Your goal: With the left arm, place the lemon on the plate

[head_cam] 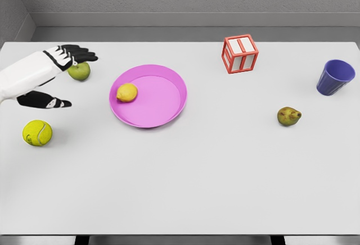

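Yellow lemon rests on pink plate.

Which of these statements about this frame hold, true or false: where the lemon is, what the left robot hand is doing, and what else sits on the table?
1. The yellow lemon lies inside the round pink plate. True.
2. The left robot hand is closed around the lemon. False: its fingers are spread, holding nothing, left of the plate.
3. A yellow tennis ball sits near the table's left edge. True.
4. The purple cup stands on the plate. False: it stands on the white table at the far right.
5. The green apple lies beside the red-and-white cube. False: the apple is far left, by the hand.
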`<action>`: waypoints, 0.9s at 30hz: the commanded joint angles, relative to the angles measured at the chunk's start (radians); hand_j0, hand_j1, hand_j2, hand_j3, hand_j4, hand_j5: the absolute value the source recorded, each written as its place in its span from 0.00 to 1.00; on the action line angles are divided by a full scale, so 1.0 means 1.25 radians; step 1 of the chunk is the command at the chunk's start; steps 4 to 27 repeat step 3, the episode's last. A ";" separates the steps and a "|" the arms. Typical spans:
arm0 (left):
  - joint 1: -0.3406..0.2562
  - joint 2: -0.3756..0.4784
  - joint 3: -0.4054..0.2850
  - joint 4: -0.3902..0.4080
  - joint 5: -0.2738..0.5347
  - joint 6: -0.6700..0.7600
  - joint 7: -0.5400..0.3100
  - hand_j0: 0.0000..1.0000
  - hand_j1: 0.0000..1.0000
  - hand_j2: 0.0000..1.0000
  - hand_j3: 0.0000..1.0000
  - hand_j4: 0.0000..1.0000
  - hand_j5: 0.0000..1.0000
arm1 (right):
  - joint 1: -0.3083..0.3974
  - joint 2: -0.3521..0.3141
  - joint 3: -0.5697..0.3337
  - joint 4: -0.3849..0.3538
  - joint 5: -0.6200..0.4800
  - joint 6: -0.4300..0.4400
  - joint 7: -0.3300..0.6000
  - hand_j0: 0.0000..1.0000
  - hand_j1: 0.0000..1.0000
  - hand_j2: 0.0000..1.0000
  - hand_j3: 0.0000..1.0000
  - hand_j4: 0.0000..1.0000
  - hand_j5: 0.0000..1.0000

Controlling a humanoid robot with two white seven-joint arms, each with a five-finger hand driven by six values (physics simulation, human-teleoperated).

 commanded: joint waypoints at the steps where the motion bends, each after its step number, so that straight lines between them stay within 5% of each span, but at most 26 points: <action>1: 0.000 0.002 0.012 0.000 0.004 -0.005 0.000 1.00 1.00 1.00 1.00 1.00 1.00 | 0.000 0.000 0.000 0.000 0.000 0.000 0.000 1.00 1.00 1.00 1.00 1.00 1.00; 27: 0.001 0.002 0.008 0.000 0.002 -0.006 0.000 1.00 1.00 1.00 1.00 1.00 1.00 | 0.000 0.000 0.000 0.000 0.000 0.000 0.001 1.00 1.00 1.00 1.00 1.00 1.00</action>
